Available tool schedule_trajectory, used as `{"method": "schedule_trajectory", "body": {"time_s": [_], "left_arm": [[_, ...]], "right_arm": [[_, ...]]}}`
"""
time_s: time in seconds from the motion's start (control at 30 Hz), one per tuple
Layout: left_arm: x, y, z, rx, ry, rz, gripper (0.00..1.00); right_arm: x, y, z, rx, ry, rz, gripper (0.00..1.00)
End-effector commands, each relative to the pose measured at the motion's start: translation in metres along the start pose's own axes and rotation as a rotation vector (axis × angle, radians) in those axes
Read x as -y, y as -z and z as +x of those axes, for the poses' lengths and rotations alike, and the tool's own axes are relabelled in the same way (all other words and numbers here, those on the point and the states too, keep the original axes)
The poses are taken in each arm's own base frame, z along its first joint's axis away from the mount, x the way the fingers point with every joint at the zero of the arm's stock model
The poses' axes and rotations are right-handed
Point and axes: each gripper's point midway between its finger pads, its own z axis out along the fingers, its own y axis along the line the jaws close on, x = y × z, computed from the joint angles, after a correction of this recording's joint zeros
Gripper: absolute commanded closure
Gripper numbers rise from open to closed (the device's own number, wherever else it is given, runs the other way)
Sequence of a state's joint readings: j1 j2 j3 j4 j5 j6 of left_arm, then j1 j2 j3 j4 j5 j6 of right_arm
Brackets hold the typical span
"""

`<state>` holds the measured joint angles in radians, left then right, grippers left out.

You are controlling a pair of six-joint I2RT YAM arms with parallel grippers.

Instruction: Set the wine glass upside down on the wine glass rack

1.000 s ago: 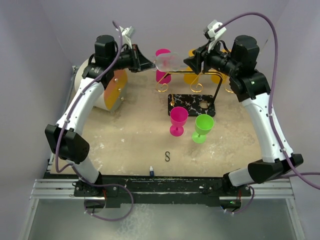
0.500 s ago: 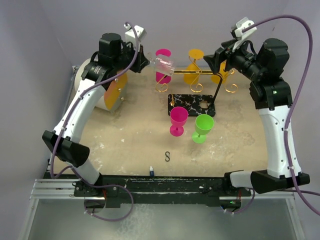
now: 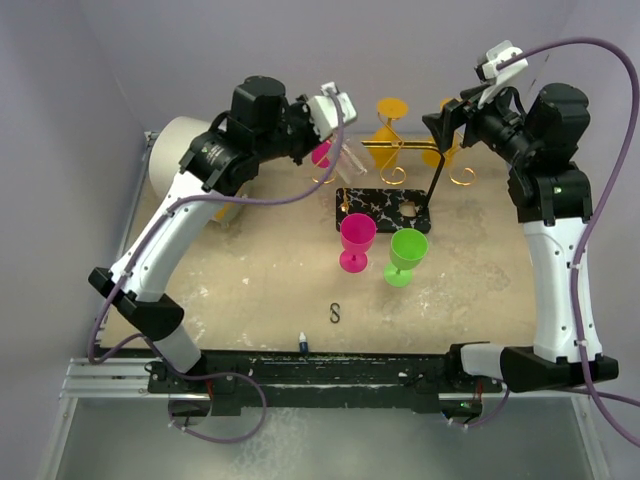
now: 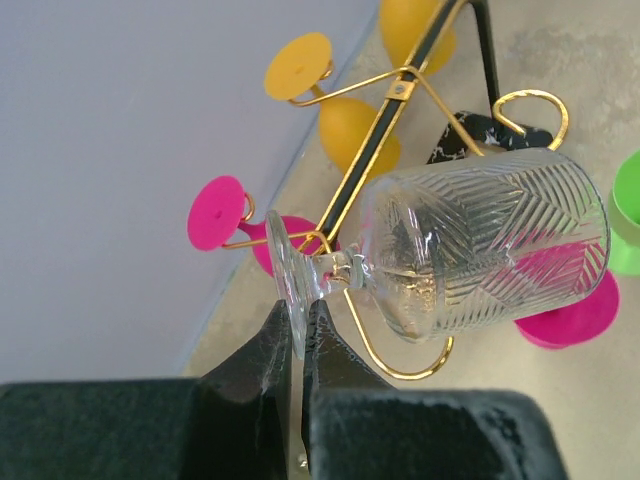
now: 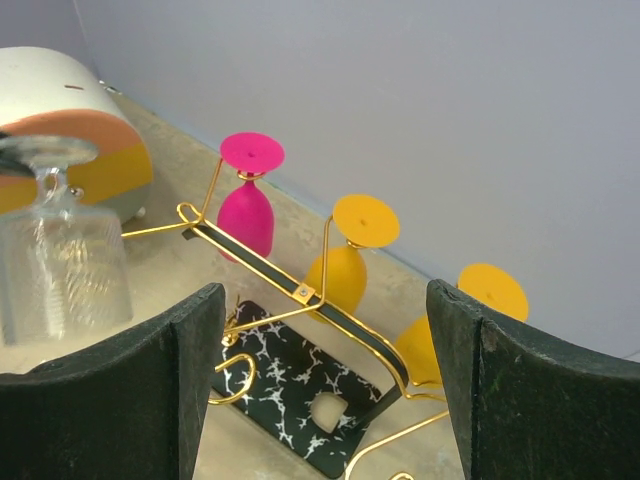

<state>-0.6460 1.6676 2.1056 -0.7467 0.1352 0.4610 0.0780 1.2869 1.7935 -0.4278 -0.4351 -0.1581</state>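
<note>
The step in hand is judged to be the approach to the hook. The glass (image 4: pixel 480 240), clear and cut with a pattern, is carried off the table at the far left end of the rack (image 3: pixel 372 206). It is pinched by the rim of its foot between the closed jaws of the left gripper (image 4: pixel 301 318). In the right wrist view it is seen inverted, foot up and bowl down. The stem lies just beside a curled gold hook end; whether it has entered the gap between the wires cannot be told. The right gripper (image 5: pixel 325 300) is held above the far right end of the rack, jaws spread wide, with nothing between them. For the next move, a free pair of wires is to be chosen. The stem is to be slid sideways between them with the glass kept inverted, until the foot sits above the wires. Only then should the grip be released. The neighbouring hung pink glass (image 5: pixel 247 205) must not be struck by the bowl. Count: one rack; one clear glass, held; three glasses hung, namely the hung pink glass and two orange glasses (image 5: pixel 345 275); two standing near the rack base, one pink cup (image 3: pixel 357 240) and one green cup (image 3: pixel 407 253); two grippers.
</note>
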Motion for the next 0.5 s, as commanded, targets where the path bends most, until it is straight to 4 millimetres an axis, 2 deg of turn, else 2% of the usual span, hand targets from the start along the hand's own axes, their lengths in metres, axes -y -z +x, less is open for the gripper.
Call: {"method": "schedule_trajectory", "body": {"time_s": [0.0, 0.2, 0.47], "left_arm": [[0.014, 0.013, -0.041, 0.068, -0.264, -0.002, 1.00], [0.033, -0.015, -0.027, -0.027, -0.403, -0.020, 1.00], [0.035, -0.037, -0.004, -0.118, -0.470, -0.070, 1.00]], "right_arm": [[0.007, 0.010, -0.012, 0.039, 0.031, 0.033, 0.16], [0.009, 0.013, -0.009, 0.035, 0.026, 0.033, 0.16], [0.008, 0.012, -0.006, 0.034, 0.015, 0.018, 0.16]]}}
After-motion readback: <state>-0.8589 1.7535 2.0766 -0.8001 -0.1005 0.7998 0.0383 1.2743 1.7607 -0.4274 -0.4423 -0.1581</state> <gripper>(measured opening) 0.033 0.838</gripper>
